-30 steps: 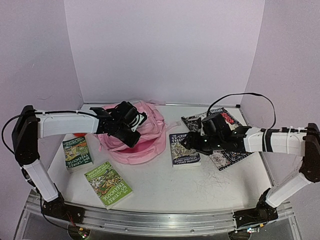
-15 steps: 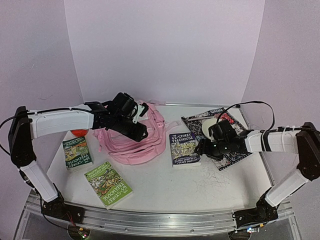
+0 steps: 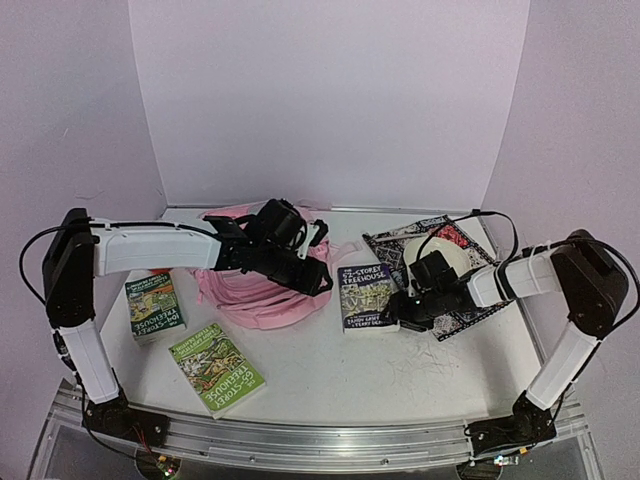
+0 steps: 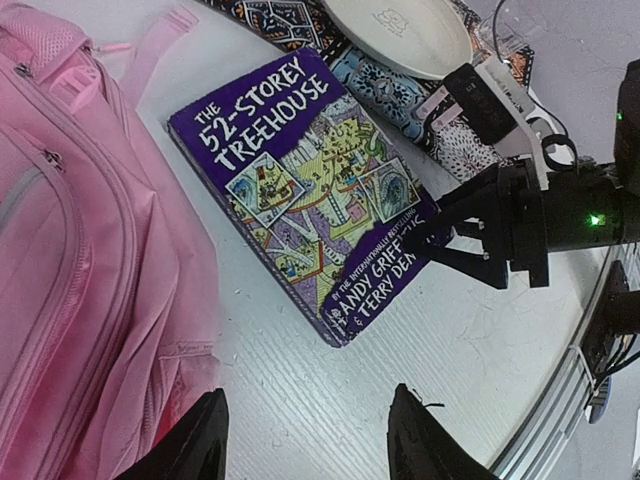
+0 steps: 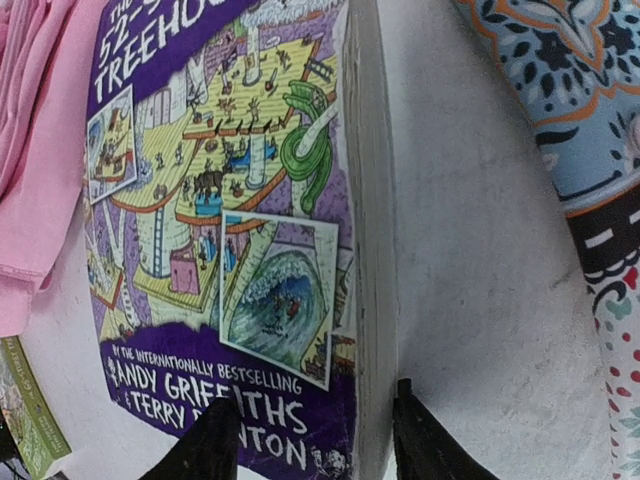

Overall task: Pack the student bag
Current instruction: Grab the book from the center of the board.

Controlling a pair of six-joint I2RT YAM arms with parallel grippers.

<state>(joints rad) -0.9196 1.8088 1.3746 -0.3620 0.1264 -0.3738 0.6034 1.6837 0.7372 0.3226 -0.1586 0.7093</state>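
Packing looks barely begun, judging by what lies out. The bag [image 3: 255, 300] lies slumped near the back edge of the bench [image 3: 330, 380], left of the middle, partly under the left arm. Its zips show in the left wrist view, but I cannot tell whether anything is inside or whether the main pocket is open.

Three books are outside it. The purple book [image 3: 364, 298] lies flat just right of the bag. Two green books are toward the left: one [image 3: 155, 303] by the left edge and one [image 3: 216, 368] nearer the front edge. A patterned cloth [image 3: 472, 312] sits toward the back right corner with a white plate [image 3: 447, 254] on it. All of these appear yet to go in, so most of the job is ahead.

The left tool [image 4: 307, 395] hangs over bare bench between the bag and the purple book. Its jaws are about half apart, holding nothing and touching nothing.

The right tool [image 5: 312, 395] is down at the purple book's front right corner. Its jaws are partly apart and straddle the page edge, one finger over the cover and the other over the bench just beside it. The book lies flat, not lifted. Whether the fingers already press on it, I cannot tell.
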